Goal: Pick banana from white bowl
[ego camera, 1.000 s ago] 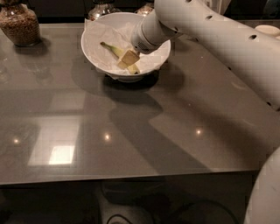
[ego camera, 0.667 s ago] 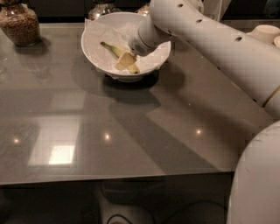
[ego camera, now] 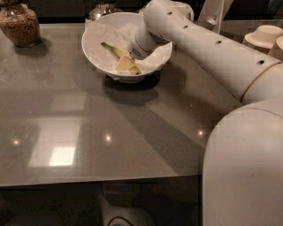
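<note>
The white bowl (ego camera: 95, 33), lined with crumpled white paper, stands at the back middle of the grey table. The banana (ego camera: 116, 51) lies inside it, its greenish stem pointing back left and its yellow body running to the front right. My gripper (ego camera: 131, 61) reaches into the bowl from the right and sits right at the banana's yellow end. The wrist hides how the gripper meets the banana. The banana still rests on the paper.
A glass jar of brown grains (ego camera: 17, 24) stands at the back left. Another jar (ego camera: 101, 6) is behind the bowl. Stacks of small beige bowls (ego camera: 265, 35) stand at the back right. My arm (ego camera: 212, 48) spans the right side. The table's front edge (ego camera: 88, 181) is near.
The arm's upper part and the robot's body have swung further into view at the right. The gripper stays in the bowl at the banana, which has not visibly moved.
</note>
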